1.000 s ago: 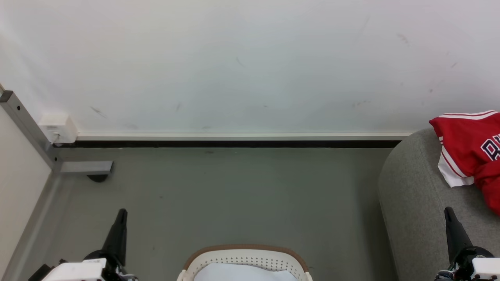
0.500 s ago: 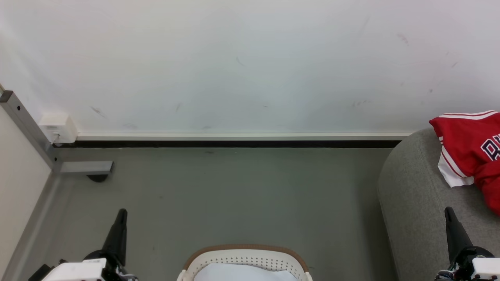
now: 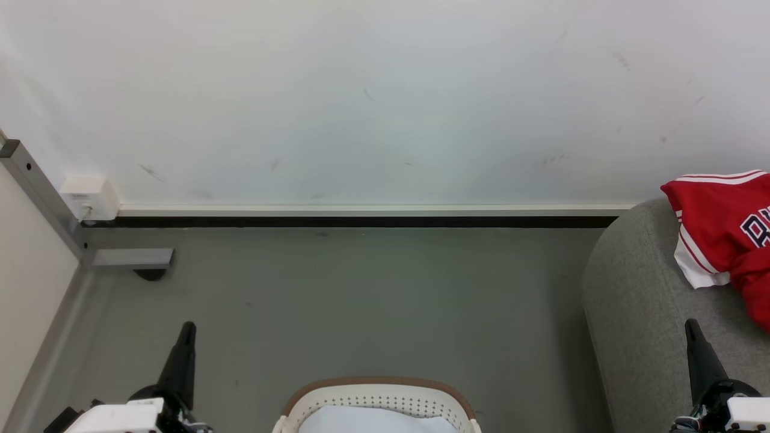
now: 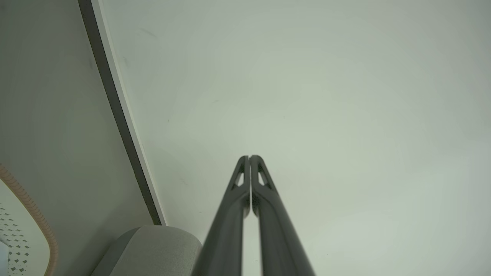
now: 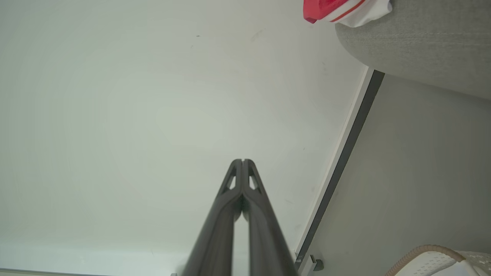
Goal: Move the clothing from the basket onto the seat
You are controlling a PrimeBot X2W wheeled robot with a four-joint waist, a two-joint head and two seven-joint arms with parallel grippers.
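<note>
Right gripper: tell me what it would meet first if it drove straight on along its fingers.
Probably the white wall: the right gripper, shut, points at it with nothing between. The seat and clothing lie off to one side. Depth unclear.

Clothing [image 3: 722, 216]: cut off by the head view's right edge; dark lettering [image 3: 757, 230] truncated mid-word, unreadable.
Basket [image 3: 379, 383]: near part lost below the bottom edge; pale contents [image 3: 376, 421] unidentifiable.
Seat [image 3: 631, 313]: 1 rounded corner in frame, the rest past the right and bottom edges.

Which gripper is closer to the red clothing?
The right gripper, shut, by the seat that bears the clothing; the left gripper is beyond the basket, over floor.
</note>
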